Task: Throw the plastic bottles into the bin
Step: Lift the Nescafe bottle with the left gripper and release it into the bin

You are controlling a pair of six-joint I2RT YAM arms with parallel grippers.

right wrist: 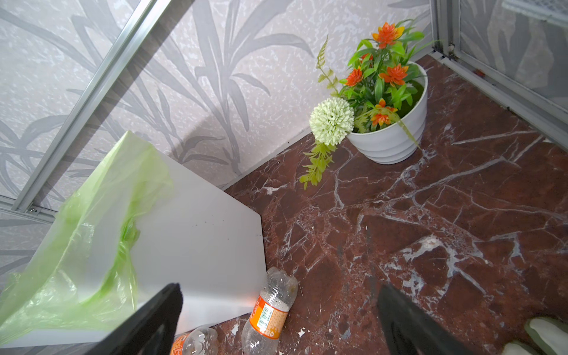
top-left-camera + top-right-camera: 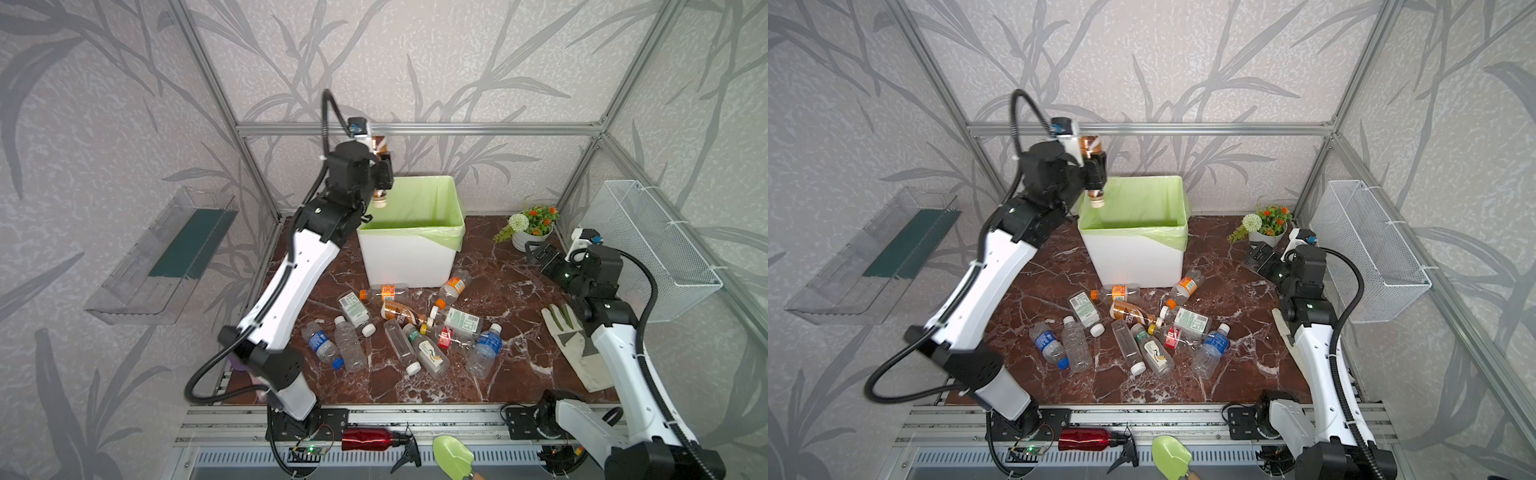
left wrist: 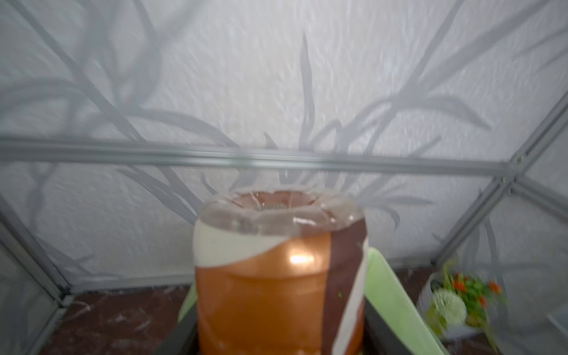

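At the middle of the surface's back edge stands the bin, and that is where your risk sits. The drop point looks to be over its left rim, close to the rear left corner, not over the open middle. Let go there and I judge the bottle could strike the rim or the slack green liner. It could then tumble onto the bare surface left of the bin. Carrying it further in over the opening would lower that risk.

The other plastic bottles lie in a loose heap in front of the bin, well apart from both end effectors. The right end effector hangs wide open and empty near the right edge, beside the flowerpot.

The left end effector is closed on the copper-labelled bottle. That bottle stands upside down between its jaws, base above them. Its pale cap points down just below them, above the rim.
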